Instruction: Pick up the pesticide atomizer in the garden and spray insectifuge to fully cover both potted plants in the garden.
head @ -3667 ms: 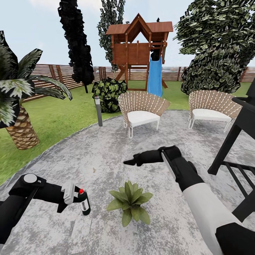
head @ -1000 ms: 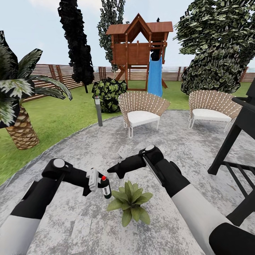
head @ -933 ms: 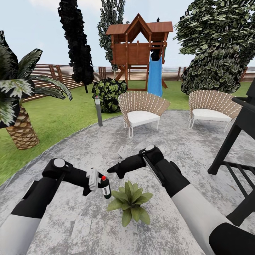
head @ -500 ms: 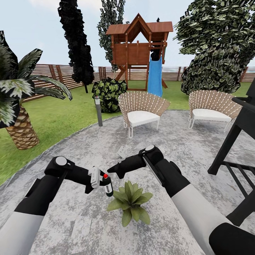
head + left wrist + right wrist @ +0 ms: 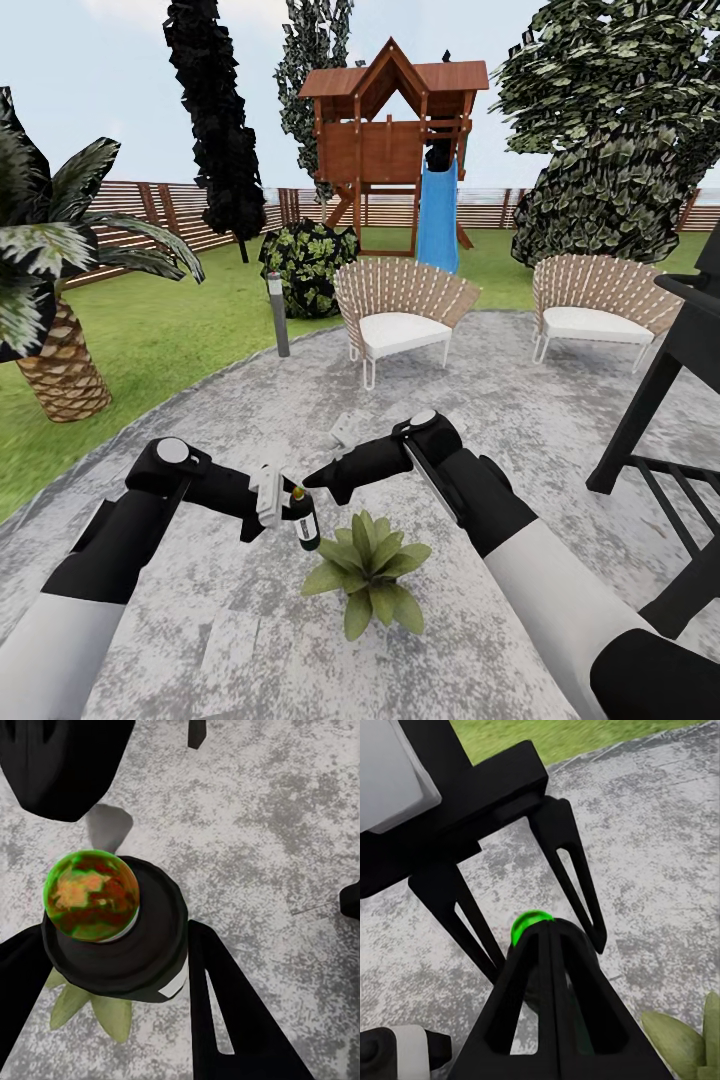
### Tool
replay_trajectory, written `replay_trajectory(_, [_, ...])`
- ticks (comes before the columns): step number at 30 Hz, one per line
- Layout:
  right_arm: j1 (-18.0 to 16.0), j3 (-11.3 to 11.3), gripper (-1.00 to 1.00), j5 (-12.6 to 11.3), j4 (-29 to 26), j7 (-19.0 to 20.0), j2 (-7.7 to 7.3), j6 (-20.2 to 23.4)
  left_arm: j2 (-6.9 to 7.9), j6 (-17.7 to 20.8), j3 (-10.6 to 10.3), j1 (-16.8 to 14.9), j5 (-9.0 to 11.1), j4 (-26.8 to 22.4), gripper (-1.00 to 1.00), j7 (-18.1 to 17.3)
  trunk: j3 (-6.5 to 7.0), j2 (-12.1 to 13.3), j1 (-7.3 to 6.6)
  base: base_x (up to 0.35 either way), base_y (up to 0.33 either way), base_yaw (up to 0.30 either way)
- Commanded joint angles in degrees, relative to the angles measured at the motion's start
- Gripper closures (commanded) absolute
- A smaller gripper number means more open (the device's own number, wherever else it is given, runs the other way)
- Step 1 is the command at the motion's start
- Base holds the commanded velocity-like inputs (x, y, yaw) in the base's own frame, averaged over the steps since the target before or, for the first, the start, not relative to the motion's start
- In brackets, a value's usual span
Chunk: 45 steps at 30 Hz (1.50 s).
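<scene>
From the head view, I have the pesticide atomizer point(image 5: 303, 519) clamped in my left gripper point(image 5: 283, 503), upright just above the leaves of the potted plant point(image 5: 368, 576) on the patio point(image 5: 560, 440). My right gripper point(image 5: 314, 480) has its tips at the bottle's top.

In the left wrist view, the left fingers point(image 5: 225, 1012) grip the dark body below the spray head's dot point(image 5: 91, 895), now glowing green. The bottle looks light and rigid, probably slick; a mid-body hold suits it.

In the right wrist view, the right fingers point(image 5: 529, 1009) are pressed together over the green dot point(image 5: 530, 925), holding nothing.
</scene>
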Motion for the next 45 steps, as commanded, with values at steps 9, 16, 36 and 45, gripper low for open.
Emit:
replay_trajectory(9, [0.0,0.0,1.0,0.3,0.0,0.3,0.0,0.3,0.05,0.6,-0.1,-0.1,-0.4,-0.1,1.0,-0.3,-0.06,0.0,-0.01,0.0,0.0,0.0])
replay_trajectory(16, [0.0,0.0,1.0,0.3,0.0,0.3,-0.01,0.3,0.3,0.5,0.0,-0.1,-3.4,4.8,1.0,-0.3,-0.06,0.0,-0.01,0.0,0.0,0.0])
replay_trajectory(36, [0.4,-0.1,1.0,0.6,0.1,0.1,-0.45,0.4,3.78,0.0,7.3,0.2,-18.3,9.4,1.0,-0.3,-0.06,0.0,-0.01,0.0,0.0,0.0])
replay_trajectory(45, [0.7,-0.3,1.0,0.6,1.5,-0.4,-1.52,0.2,6.13,0.5,21.4,0.2,-19.0,9.3,1.0,-0.2,-0.06,0.0,-0.01,0.0,0.0,0.0])
